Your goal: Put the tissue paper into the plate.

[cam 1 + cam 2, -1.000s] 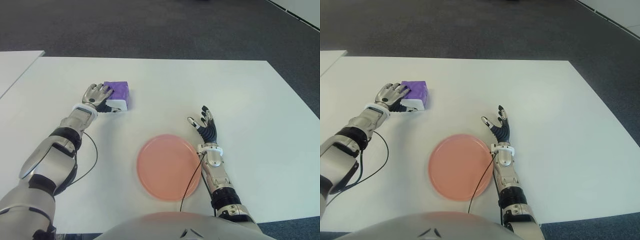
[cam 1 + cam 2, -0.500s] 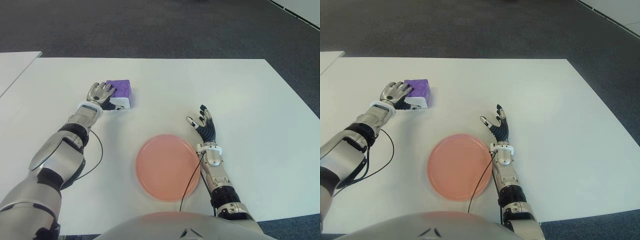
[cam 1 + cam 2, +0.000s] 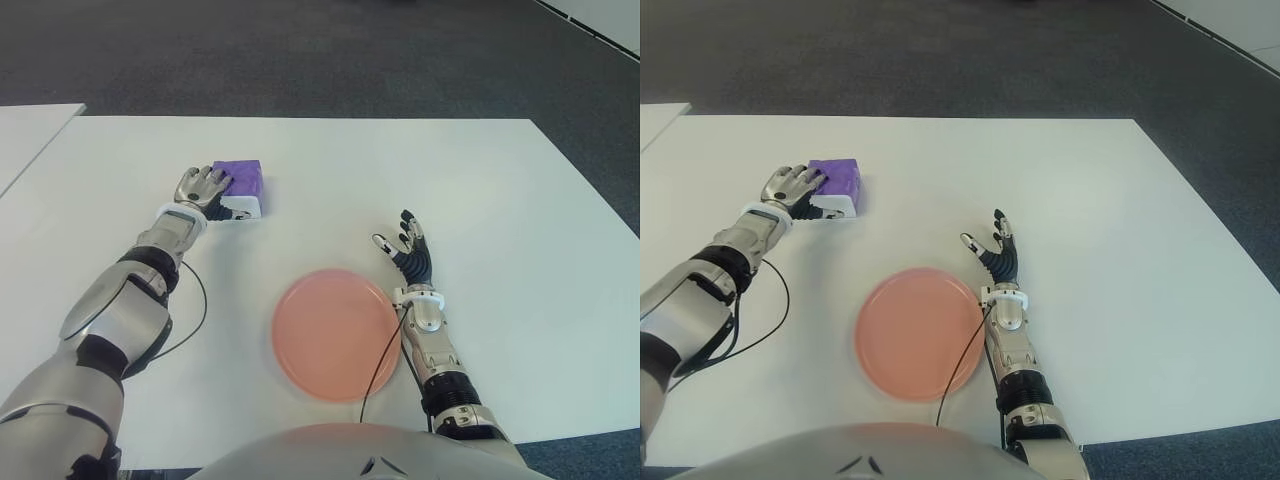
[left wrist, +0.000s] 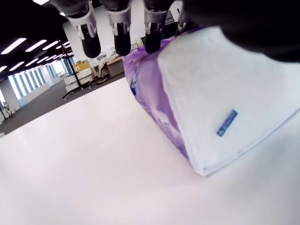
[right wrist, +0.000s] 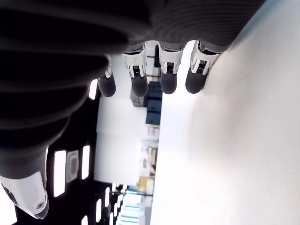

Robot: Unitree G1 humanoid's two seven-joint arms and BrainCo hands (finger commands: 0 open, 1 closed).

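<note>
The tissue pack, purple with a white end, lies on the white table at the far left. My left hand is on its near-left side, fingers stretched across its purple top and thumb by the white end. In the left wrist view the fingertips reach over the tissue pack without curling around it, and the pack sits flat on the table. The pink plate is near the front centre, with nothing in it. My right hand shows just right of the plate, fingers spread and holding nothing.
A second white table adjoins at the far left across a narrow gap. A thin black cable loops from my left arm onto the table. Dark carpet lies beyond the far edge and to the right.
Over the last second my left arm stretched a little farther and the hand settled more over the pack. In the last half second nothing visibly moved. The right hand stayed put.
</note>
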